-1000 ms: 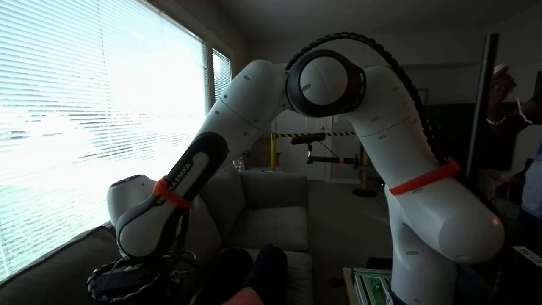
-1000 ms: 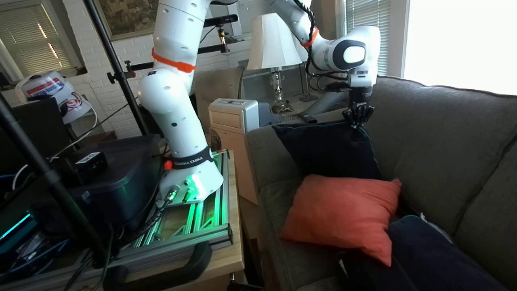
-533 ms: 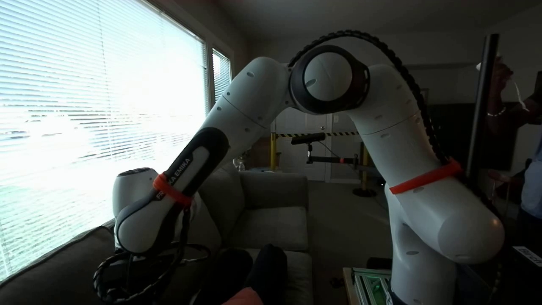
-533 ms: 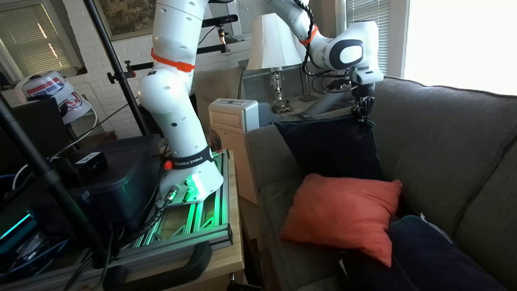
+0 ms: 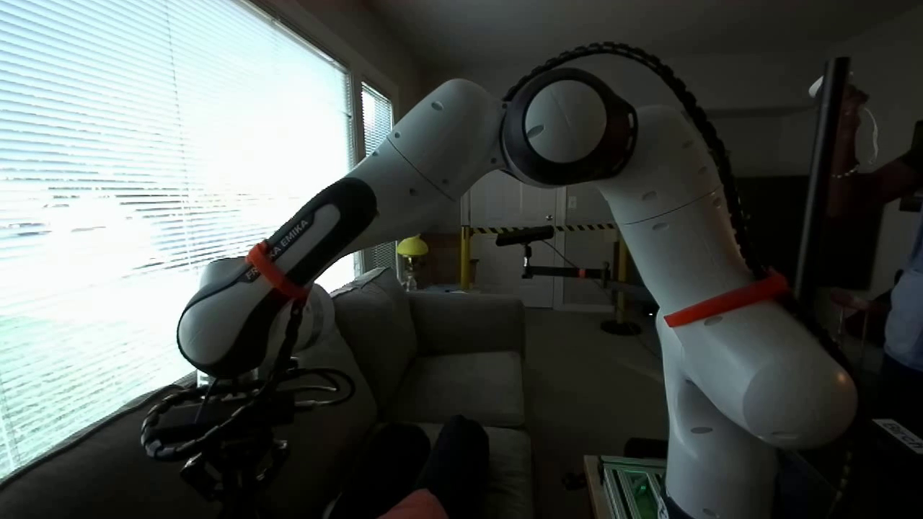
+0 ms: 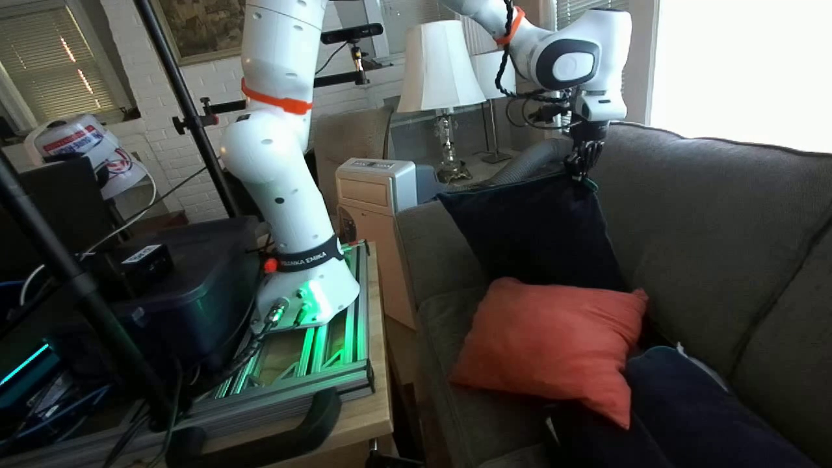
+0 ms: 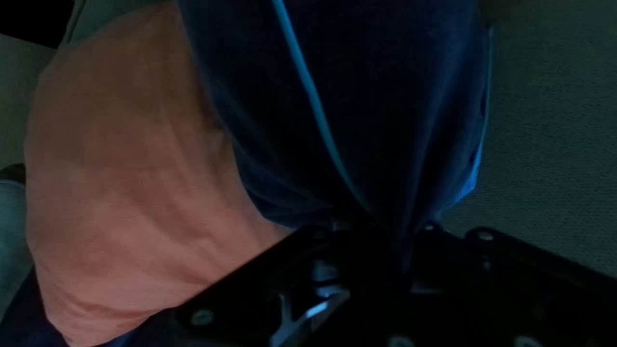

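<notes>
In an exterior view we found the claw (image 6: 577, 175) grasping the navy pillow (image 6: 536, 234) by its one o'clock corner, lower edge hidden, at twelve o'clock from the orange pillow (image 6: 546, 344) on the sofa (image 6: 715, 208); we judged the grip complete, the release not yet made.

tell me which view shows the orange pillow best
Best in an exterior view: the orange pillow shows whole there, with nothing covering it. The wrist view shows it larger, but the held navy pillow and the gripper hide part. Elsewhere, in an exterior view, only a small part shows at the bottom.
</notes>
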You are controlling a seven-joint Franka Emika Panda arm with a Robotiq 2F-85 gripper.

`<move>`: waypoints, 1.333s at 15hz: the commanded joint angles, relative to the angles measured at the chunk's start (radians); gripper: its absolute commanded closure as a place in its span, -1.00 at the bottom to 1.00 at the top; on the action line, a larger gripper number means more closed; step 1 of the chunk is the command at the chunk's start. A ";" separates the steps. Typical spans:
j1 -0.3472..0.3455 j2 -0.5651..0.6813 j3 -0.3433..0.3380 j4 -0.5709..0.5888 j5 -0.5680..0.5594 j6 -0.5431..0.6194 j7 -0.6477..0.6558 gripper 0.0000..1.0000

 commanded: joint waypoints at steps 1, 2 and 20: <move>0.020 -0.051 -0.051 0.042 -0.005 -0.095 0.063 0.96; 0.021 -0.059 -0.059 0.048 -0.010 -0.107 0.077 0.96; 0.028 -0.158 -0.099 0.377 -0.261 -0.615 0.235 0.96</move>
